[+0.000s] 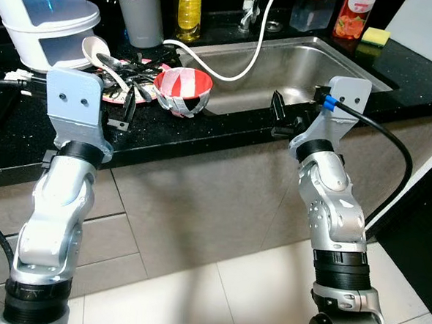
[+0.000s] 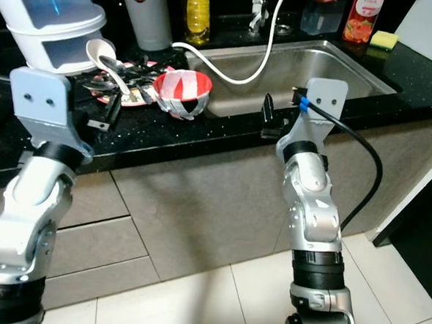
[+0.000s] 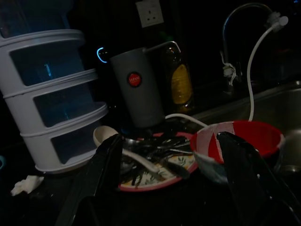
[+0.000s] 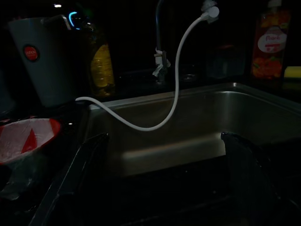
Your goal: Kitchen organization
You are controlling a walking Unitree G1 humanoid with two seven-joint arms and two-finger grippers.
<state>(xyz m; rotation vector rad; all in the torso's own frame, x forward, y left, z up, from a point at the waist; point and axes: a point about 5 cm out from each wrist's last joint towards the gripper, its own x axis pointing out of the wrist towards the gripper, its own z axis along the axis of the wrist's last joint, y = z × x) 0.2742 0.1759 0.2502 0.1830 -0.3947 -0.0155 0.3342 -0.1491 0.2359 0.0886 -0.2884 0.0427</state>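
Observation:
A red-and-white patterned bowl (image 1: 182,90) stands upright on the black counter (image 1: 203,135), just left of the steel sink (image 1: 310,68). Behind it a plate (image 1: 142,93) holds a heap of dark cutlery and a white spoon (image 1: 98,52). My left gripper (image 1: 124,109) hovers at the counter's front edge, a little short of the plate and bowl. Its fingers (image 3: 101,174) stand open and hold nothing. My right gripper (image 1: 280,116) is open too, at the front rim of the sink, pointing into the basin (image 4: 188,136).
A white hose (image 1: 244,61) hangs from the tap into the sink. At the back stand a white stack of drawers (image 1: 45,19), a grey canister (image 1: 141,10), an oil bottle (image 1: 187,10), a red soap bottle (image 1: 353,15) and a yellow sponge (image 1: 375,36). Cabinet fronts and tiled floor lie below.

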